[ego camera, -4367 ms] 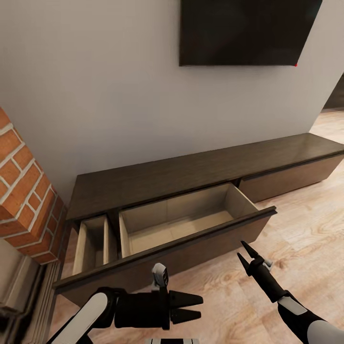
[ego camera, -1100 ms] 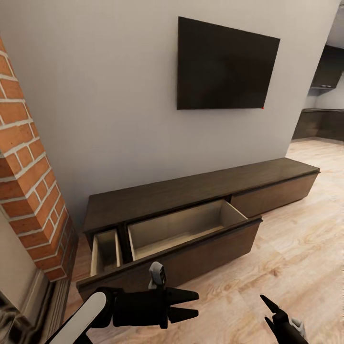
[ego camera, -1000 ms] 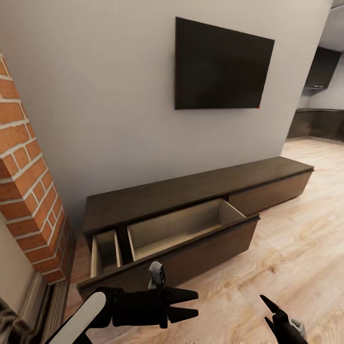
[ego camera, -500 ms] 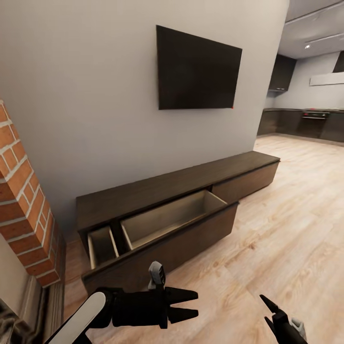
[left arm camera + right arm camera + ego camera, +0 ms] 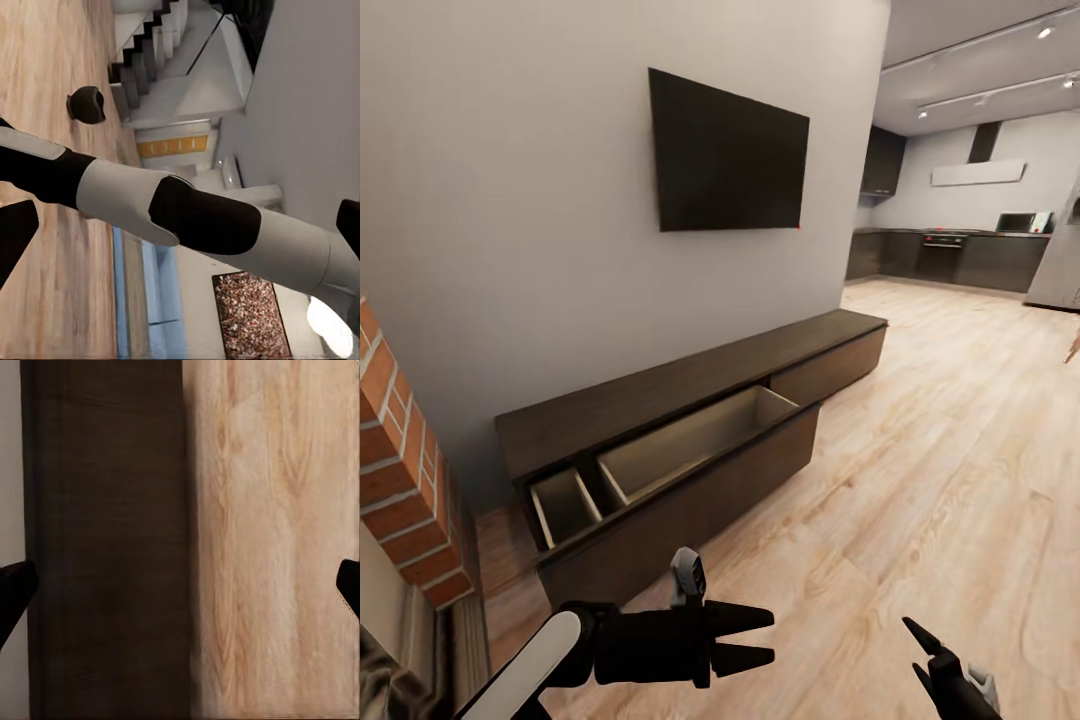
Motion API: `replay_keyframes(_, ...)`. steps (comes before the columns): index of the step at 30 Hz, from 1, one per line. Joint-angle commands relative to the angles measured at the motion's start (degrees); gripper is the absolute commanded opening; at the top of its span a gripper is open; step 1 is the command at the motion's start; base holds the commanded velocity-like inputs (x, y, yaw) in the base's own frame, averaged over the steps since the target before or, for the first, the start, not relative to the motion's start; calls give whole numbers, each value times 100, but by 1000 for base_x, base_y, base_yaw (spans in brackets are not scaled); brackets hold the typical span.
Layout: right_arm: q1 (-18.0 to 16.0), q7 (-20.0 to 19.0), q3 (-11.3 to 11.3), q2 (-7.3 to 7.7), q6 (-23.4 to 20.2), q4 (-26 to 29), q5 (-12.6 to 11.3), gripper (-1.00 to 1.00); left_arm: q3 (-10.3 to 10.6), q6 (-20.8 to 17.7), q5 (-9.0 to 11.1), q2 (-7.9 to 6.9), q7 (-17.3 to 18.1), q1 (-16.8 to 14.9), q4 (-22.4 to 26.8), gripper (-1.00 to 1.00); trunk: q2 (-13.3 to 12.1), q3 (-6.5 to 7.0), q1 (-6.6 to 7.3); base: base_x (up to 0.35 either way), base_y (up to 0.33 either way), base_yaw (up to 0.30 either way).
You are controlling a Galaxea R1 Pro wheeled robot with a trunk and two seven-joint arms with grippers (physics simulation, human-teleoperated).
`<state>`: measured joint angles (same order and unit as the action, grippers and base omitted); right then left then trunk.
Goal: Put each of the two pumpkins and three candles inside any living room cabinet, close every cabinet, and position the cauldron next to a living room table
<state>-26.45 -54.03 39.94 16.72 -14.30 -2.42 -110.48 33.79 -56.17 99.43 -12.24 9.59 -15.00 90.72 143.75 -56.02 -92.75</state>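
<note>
- The cabinet (image 5: 690,420) stands against the grey wall under the TV (image 5: 728,152), and its wide drawer (image 5: 690,445) is pulled out. The beige inside that I can see holds nothing: no pumpkin, no candle.
- So I judge the task is at its beginning. Only the drawer is open; the two pumpkins and three candles must be brought, the drawer must be shut after, and the cauldron must go beside the table.
- My left pincer (image 5: 760,638) is at about 6 o'clock in the head view, low over the wood floor (image 5: 950,450), its two black fingers spread apart and holding nothing.
- My right pincer (image 5: 922,652) is at about 5 o'clock, also parted and empty. In its wrist view the fingertips are far apart, over the dark cabinet wood and the floor.
- The open drawer is at about 12 o'clock from my left pincer, apart from it, and at about 10 o'clock from my right pincer, well apart.
- In the left wrist view a small round black pot, probably the cauldron (image 5: 86,104), sits on the floor near a staircase (image 5: 146,56), beyond my other arm (image 5: 172,214).
</note>
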Motion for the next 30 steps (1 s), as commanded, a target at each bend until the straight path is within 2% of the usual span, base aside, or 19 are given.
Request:
replay_keyframes(1,-11,-30,49,-7,-41,-22,-61,100,5,1,-47,-5,60,-3,-2,100,2,-2,4,-264,176,-277)
replay_keyframes(30,-10,-20,44,-18,30,-22,-62,100,4,1,-53,-10,60,-3,-2,100,2,84,4,-291,158,-277)
